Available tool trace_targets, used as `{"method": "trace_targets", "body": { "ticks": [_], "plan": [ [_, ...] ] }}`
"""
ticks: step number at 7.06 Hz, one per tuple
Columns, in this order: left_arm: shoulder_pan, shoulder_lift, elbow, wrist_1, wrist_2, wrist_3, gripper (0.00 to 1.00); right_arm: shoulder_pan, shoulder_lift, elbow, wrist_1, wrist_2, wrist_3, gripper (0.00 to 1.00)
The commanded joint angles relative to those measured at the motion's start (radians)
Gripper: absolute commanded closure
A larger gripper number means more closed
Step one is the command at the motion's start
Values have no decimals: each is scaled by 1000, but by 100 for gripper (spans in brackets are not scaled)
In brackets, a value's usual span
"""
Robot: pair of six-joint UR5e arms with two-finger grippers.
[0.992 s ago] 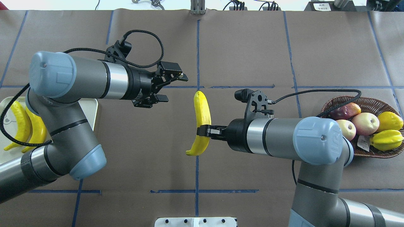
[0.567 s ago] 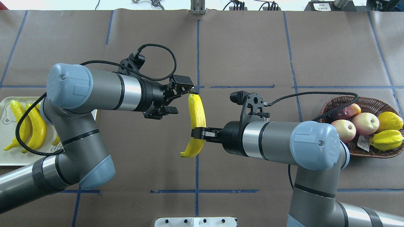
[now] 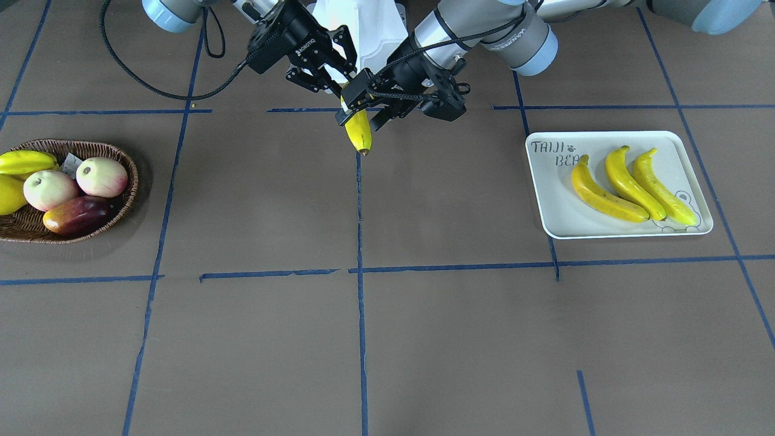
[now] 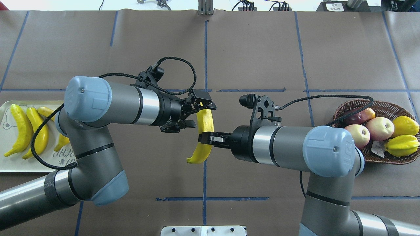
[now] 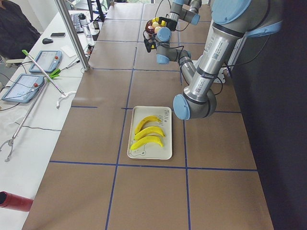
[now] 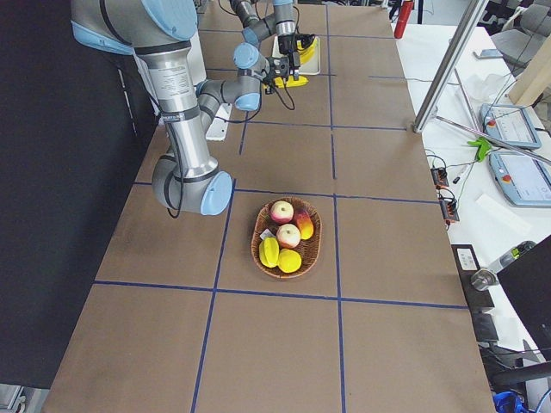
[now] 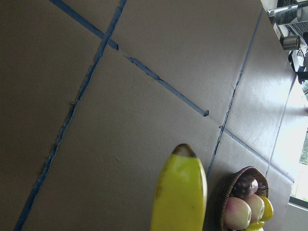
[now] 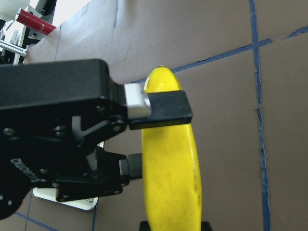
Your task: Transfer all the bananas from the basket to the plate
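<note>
Right gripper (image 4: 204,138): closest to the robot's edge of the table. Its fingers pinch the banana just below the middle and hold it clear of the paper, offered sideways, I'd say, because the plate lies beyond this arm's end.
Banana (image 4: 206,123): in the air over the table's middle, running along the blue centre line. One end points free toward the robot's edge, and the other sits inside the other hand.
Left gripper (image 4: 203,114): fingers spread, one on either side of the banana's far end. One pad (image 8: 166,109) crosses the tip and the other sits at its side, with no squeeze that I can see. It looks ready to take over.
Plate (image 4: 19,162): at the table's left end. Three bananas (image 3: 629,188) lie on it side by side, with bare tray left beside them.
Basket (image 3: 131,175): at the table's right end. It holds two pink-cream apples (image 4: 380,128), a dark red mango (image 4: 361,115), a lemon-like fruit (image 4: 406,126) and a ridged yellow starfruit (image 4: 402,145). No banana shows in it, so the held one is probably the last.
Table (image 4: 262,49): brown paper in sheets, gridded with blue tape (image 4: 205,180).
Room: cables (image 4: 244,5) lie past the far edge. A side bench carries teach pendants (image 5: 45,61).
</note>
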Motion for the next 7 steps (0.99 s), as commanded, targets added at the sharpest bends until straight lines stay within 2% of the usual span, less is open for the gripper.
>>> {"method": "trace_targets", "body": {
  "ticks": [1, 2, 3, 4, 7],
  "plan": [
    [3, 2, 9, 2, 0, 7, 100, -1, -1, 2, 0, -2, 0, 97],
    [3, 1, 12, 5, 0, 8, 100, -12, 1, 1, -2, -18, -2, 94],
    [2, 1, 12, 5, 0, 8, 100, -16, 1, -1, -2, -23, -2, 7],
    [0, 2, 13, 5, 0, 7, 100, -18, -1, 2, -2, -25, 0, 0],
    [-11, 6, 15, 7, 0, 13, 100, -16, -1, 30, -3, -22, -2, 0]
  ]
}}
